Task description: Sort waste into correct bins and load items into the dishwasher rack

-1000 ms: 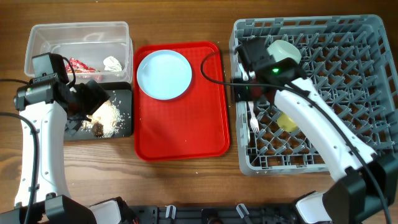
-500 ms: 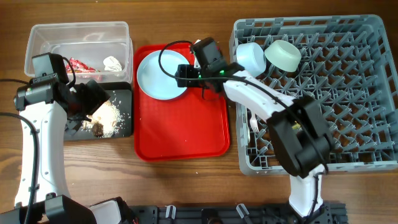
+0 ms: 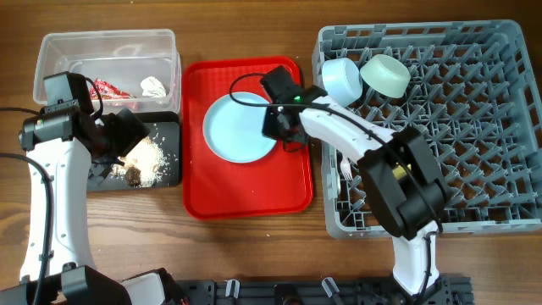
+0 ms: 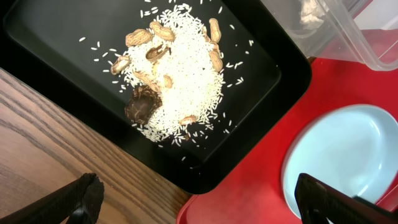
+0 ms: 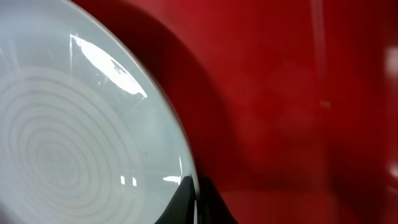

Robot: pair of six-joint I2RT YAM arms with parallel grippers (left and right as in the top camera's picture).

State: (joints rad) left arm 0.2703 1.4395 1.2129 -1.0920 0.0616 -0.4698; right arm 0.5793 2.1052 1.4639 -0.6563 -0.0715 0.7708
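overhead. pale blue plate (image 3: 241,127) lies face up on the red serving tray (image 3: 254,191), in its far half, about centred side to side. it is round, so it has no long axis. right gripper (image 3: 279,127) sits at the plate's right edge, arm reaching in from the rack side. dishwasher rack (image 3: 457,127) fills the right of the table. a pale blue bowl (image 3: 342,78) and a pale green bowl (image 3: 385,74) are tipped among the pegs at its far left corner, side by side. white fork (image 3: 345,168) lies along the rack's left edge, long axis running near to far. clear tub (image 3: 106,47) at far left holds the red wrapper (image 3: 106,87) and white tissue (image 3: 153,85). black tray (image 3: 168,174) sits just in front of it, with food scraps (image 3: 148,157). left gripper (image 3: 118,140) hangs over the black tray. table (image 3: 254,250) is brown wood plank.

left wrist. left gripper (image 4: 199,202) jaws spread wide, nothing between them. below: black tray (image 4: 56,43), food scraps (image 4: 177,68) as rice, peanuts and one dark lump. plate (image 4: 336,162) on red tray (image 4: 249,186). tub corner (image 4: 348,37) at top.

right wrist. plate (image 5: 62,124) rim curves across, red tray (image 5: 280,93) beyond, dark shadow hugging the rim. right gripper (image 5: 196,205) dark fingers pinch the plate's edge, one either side.
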